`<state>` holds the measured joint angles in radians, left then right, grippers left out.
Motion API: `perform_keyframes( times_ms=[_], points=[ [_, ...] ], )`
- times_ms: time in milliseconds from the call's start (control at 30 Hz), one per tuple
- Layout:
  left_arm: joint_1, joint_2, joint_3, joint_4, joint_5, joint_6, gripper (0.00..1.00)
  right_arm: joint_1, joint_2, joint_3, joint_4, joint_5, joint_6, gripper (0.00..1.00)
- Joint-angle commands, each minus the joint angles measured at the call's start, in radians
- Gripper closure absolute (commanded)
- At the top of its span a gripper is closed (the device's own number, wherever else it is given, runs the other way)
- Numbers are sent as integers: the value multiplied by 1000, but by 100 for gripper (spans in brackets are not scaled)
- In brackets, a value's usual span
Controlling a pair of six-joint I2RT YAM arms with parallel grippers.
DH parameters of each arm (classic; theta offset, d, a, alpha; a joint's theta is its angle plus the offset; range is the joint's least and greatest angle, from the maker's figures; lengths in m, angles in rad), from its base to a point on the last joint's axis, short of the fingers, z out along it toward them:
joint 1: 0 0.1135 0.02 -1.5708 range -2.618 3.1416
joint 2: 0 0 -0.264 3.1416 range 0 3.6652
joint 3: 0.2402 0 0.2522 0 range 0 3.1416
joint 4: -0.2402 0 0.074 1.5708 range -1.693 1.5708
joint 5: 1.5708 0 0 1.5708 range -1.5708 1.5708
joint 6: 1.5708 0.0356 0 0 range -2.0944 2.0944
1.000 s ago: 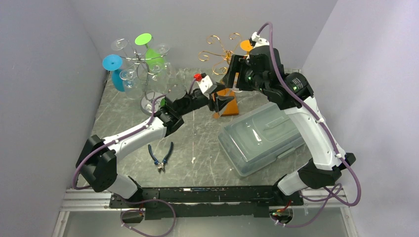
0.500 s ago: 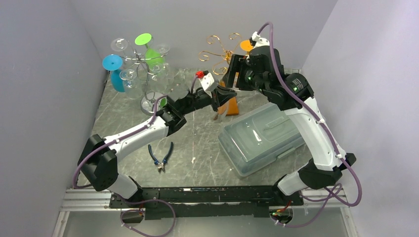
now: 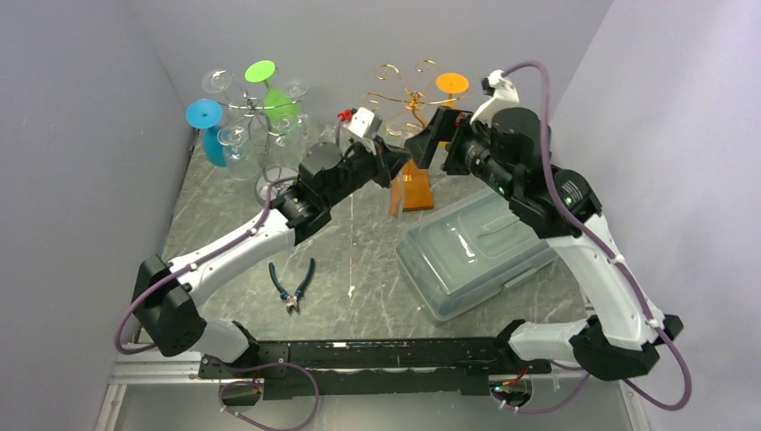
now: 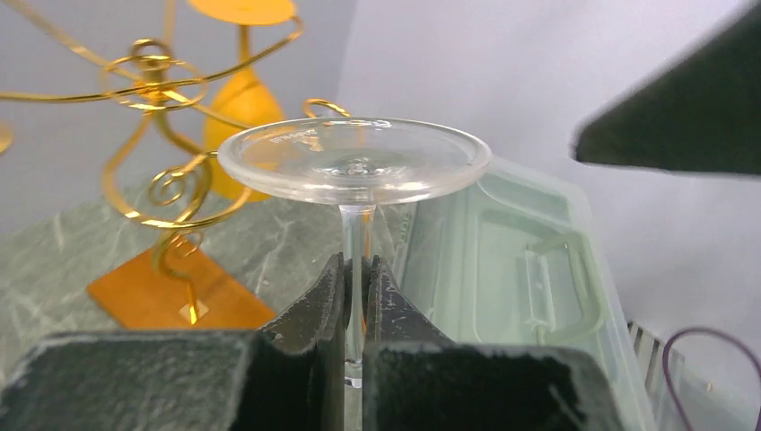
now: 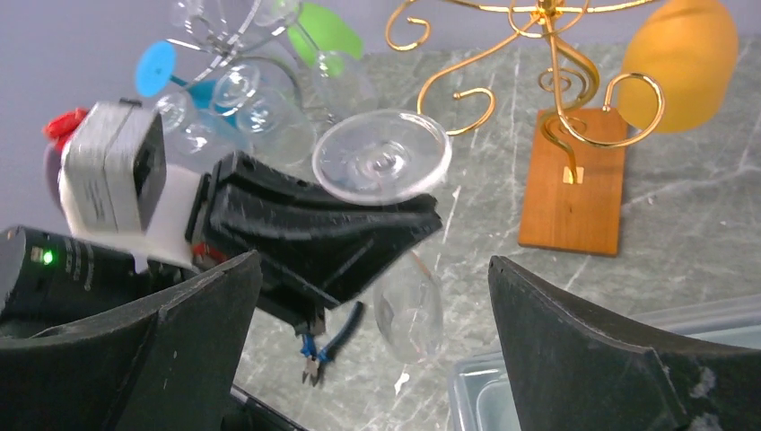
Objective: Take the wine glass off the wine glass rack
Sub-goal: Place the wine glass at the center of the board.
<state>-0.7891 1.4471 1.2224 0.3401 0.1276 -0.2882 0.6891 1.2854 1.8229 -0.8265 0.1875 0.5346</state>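
A clear wine glass (image 4: 354,162) hangs upside down, its round foot (image 5: 381,157) on top and its bowl (image 5: 408,310) below. My left gripper (image 4: 357,262) is shut on its thin stem, in mid-air left of the gold wire rack (image 3: 404,85). In the right wrist view the glass is apart from the rack's curled hooks (image 5: 449,90). An orange glass (image 5: 682,63) still hangs on the rack. My right gripper (image 5: 372,265) is wide open with nothing between its fingers, just right of the glass.
The rack stands on an orange wooden base (image 3: 415,190). A silver rack (image 3: 256,112) with several coloured and clear glasses stands back left. A lidded plastic box (image 3: 476,251) lies at the right, blue-handled pliers (image 3: 292,285) near the front.
The left gripper closed on the glass stem and rose toward the back. The right gripper let go, opened wide and rose a little.
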Motion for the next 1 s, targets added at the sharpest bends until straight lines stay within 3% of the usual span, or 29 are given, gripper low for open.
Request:
perform_keyframes(
  times_ms=[0, 233, 467, 667, 800, 967],
  points=[
    [1, -101, 115, -183, -249, -148, 100, 3, -126, -131, 268, -30, -13, 0],
    [-1, -184, 264, -519, -485, -360, 100, 3, -277, -359, 480, -44, -16, 0],
    [0, -213, 434, -863, -739, -698, 100, 3, -341, -504, 636, -102, 6, 0],
    [1, -305, 386, -972, -902, -1026, 100, 25, -334, -586, 791, -178, 20, 5],
    [1, -361, 357, -1043, -965, -1237, 100, 64, -312, -623, 876, -183, 12, 13],
    [1, -390, 350, -1087, -983, -1391, 100, 121, -301, -671, 969, -183, 0, 26]
  ],
)
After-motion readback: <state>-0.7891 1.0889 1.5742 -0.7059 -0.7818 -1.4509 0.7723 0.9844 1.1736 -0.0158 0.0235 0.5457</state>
